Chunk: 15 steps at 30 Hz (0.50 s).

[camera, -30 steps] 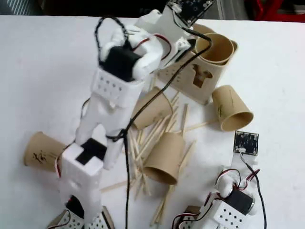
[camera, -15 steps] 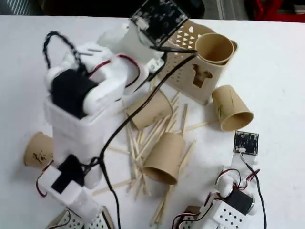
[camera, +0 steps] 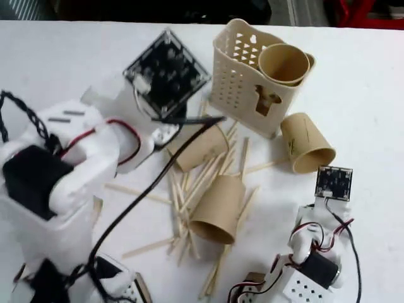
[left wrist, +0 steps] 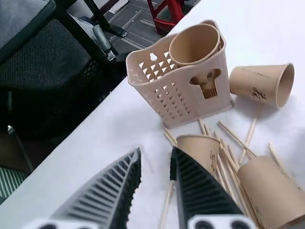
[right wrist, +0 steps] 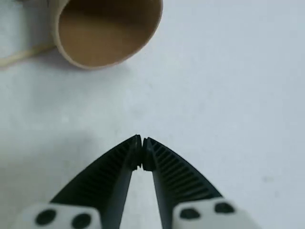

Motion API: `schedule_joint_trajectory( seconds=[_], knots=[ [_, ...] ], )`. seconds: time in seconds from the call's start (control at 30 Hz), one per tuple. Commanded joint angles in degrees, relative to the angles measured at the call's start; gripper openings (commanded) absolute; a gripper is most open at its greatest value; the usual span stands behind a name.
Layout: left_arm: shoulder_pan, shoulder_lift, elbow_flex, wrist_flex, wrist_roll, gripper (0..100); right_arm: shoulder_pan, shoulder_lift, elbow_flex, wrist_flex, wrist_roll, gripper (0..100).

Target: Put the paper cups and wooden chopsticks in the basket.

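Upper centre of the high view, the basket [camera: 243,76] stands upright, pale and perforated, with one paper cup [camera: 284,63] inside. Below it, brown cups [camera: 218,208] lie tipped among scattered wooden chopsticks [camera: 189,189]. Just short of the nearest cup [left wrist: 198,148], the left gripper [left wrist: 155,155] has its fingers slightly apart and empty. Its arm has drawn back from the basket toward the lower left. At lower right, the right gripper [right wrist: 142,143] is closed on nothing, near a side-lying cup [right wrist: 107,31].

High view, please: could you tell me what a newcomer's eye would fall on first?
The beige perforated plastic basket far back on the white table, one tan paper cup upright inside it. In front of it, thin wooden chopsticks lie scattered with three tipped-over cups.
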Motion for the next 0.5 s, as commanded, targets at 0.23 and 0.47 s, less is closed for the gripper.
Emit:
schedule_joint_trajectory(
  seconds=[0.23,0.47],
  knots=[
    [-5.67,-25.19,31.74,-9.41,-0.79,12,-12.00,1.63,-17.32,8.04,7.74,2.1],
    [-11.82,-33.01,47.74,-15.65,-0.79,12,-14.81,26.42,-27.52,4.09,-2.90,12.6]
  ],
)
